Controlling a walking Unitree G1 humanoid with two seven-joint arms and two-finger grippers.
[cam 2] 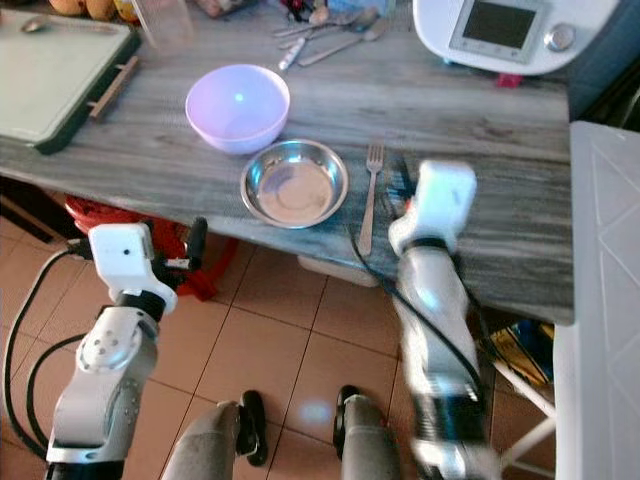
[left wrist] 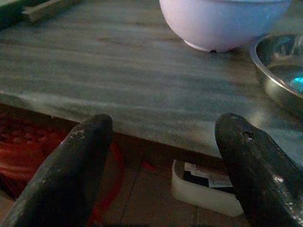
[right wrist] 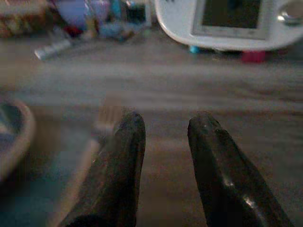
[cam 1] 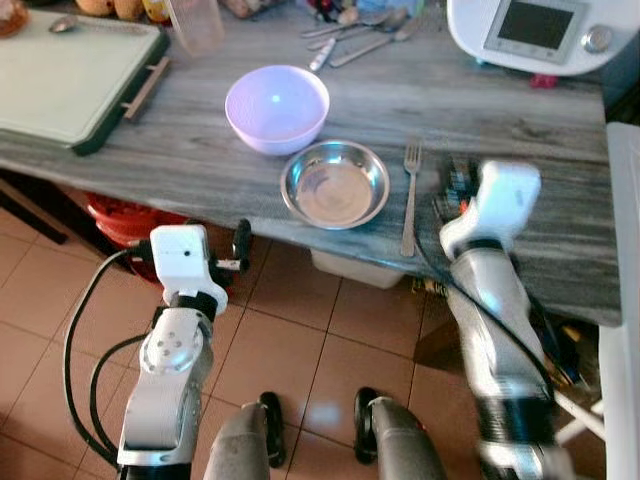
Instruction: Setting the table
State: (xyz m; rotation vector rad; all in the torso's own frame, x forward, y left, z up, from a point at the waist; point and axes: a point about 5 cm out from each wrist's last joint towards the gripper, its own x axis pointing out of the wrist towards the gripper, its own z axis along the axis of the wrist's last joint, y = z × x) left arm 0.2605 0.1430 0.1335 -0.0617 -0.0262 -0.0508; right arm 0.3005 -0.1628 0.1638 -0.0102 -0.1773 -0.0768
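We see a pale lilac bowl point(cam 1: 277, 107) standing upright and empty on the grey wood-grain table point(cam 1: 200, 150). Just beside it, toward the table's near edge, sits a shallow stainless-steel bowl point(cam 1: 335, 184), also upright and empty, its rim very close to the lilac one. To its right lies a metal fork point(cam 1: 410, 199), flat on the table, tines pointing away from us and handle reaching toward the near edge.

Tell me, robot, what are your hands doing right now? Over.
Right gripper open, empty, over table beside fork. Left gripper open, just off table edge. Steel bowl touching lilac bowl. Nothing in the way.
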